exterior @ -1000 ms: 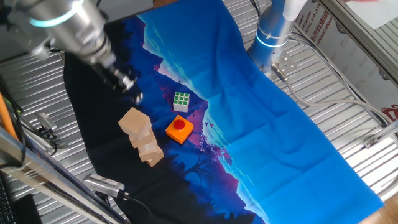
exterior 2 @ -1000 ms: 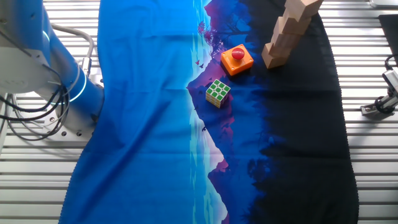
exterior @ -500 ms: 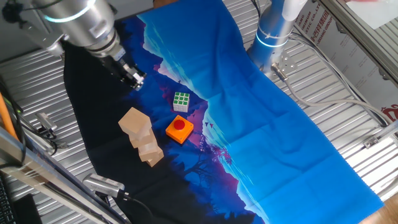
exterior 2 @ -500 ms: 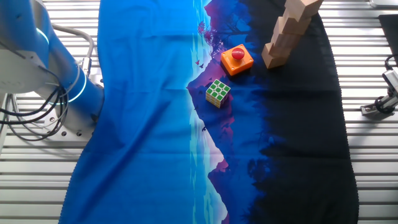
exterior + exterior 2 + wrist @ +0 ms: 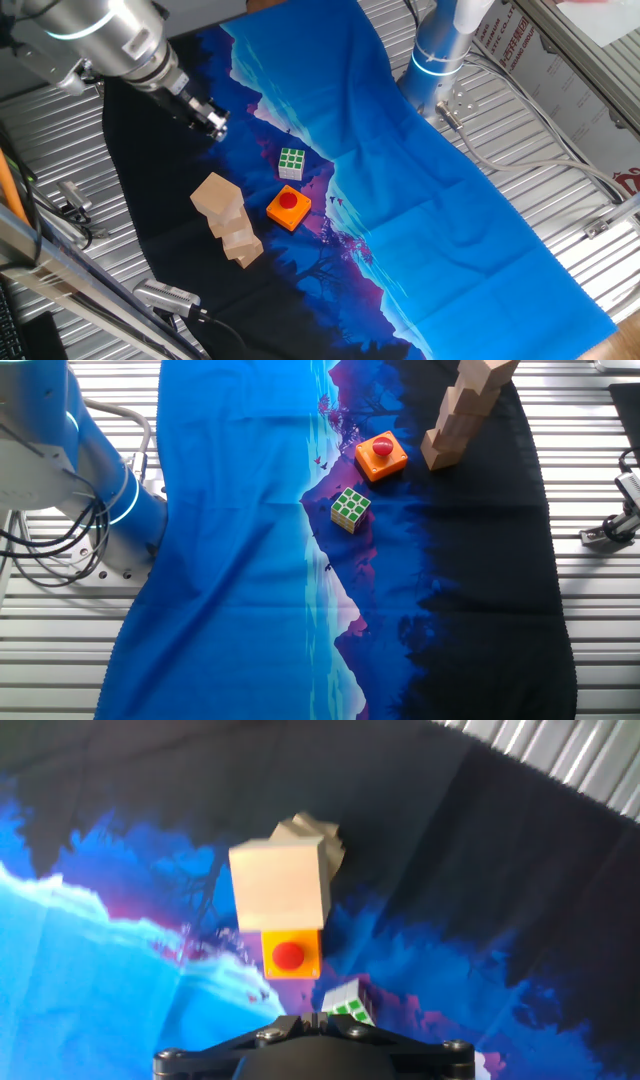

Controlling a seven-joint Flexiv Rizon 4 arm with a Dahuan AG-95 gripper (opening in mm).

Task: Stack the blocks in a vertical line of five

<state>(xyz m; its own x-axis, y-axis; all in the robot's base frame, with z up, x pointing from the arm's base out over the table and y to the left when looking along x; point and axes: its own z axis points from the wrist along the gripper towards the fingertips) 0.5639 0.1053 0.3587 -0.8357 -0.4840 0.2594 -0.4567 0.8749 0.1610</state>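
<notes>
A blue-and-black printed cloth (image 5: 450, 200) covers the slatted table (image 5: 560, 130). The arm's gripper (image 5: 213, 122) hangs at upper left, fingers together, empty. The stack of wooden blocks (image 5: 226, 220) stands lower left, leaning. Beside it sit an orange button block (image 5: 288, 208) and a puzzle cube (image 5: 292, 163).

A robotics lab: ribbed metal table (image 5: 560, 210) (cables (image 5: 50, 550) trailing).
</notes>
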